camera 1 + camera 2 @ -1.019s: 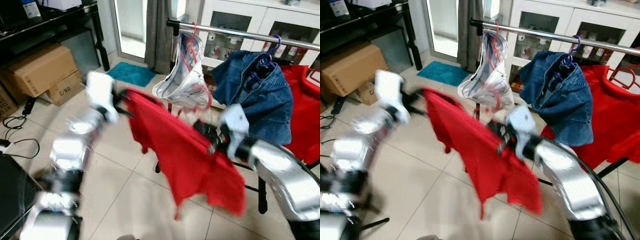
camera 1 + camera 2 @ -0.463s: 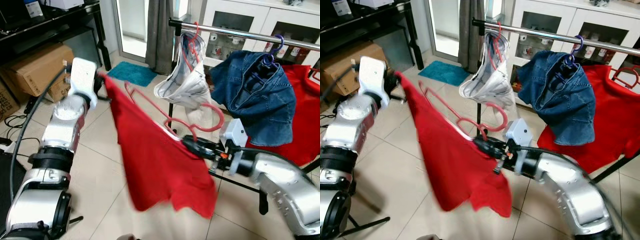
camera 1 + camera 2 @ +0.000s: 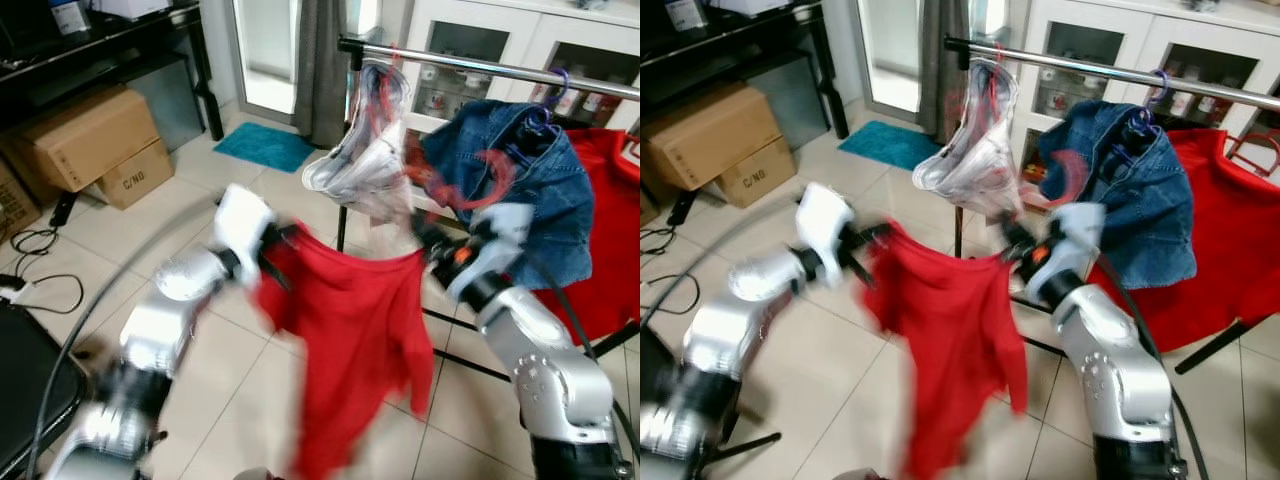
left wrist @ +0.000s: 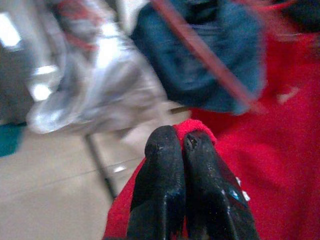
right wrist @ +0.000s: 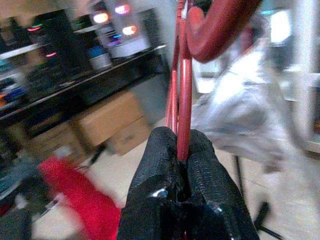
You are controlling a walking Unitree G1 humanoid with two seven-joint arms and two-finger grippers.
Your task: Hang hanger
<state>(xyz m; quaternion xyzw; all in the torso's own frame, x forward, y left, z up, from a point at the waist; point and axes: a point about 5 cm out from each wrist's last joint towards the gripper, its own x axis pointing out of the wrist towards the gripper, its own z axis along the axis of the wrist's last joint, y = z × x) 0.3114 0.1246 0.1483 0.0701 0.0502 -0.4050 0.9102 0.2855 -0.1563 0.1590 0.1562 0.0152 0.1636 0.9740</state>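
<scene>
Rail (image 3: 480,66) above tool-gripped hanger (image 5: 184,95)

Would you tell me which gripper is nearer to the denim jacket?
Right. The right gripper, shut on the red hanger, is just beside the denim jacket; the left gripper, pinching the red shirt, is farther off.

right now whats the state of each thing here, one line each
red hanger: off the rail, its neck gripped by the right tool
red shirt: hanging loose, one edge pinched by the left tool
clothes rail: not yet holding the red hanger
denim jacket: hung on the rail
silver garment: hung on the rail
left tool: shut on the shirt
right tool: shut on the hanger
</scene>
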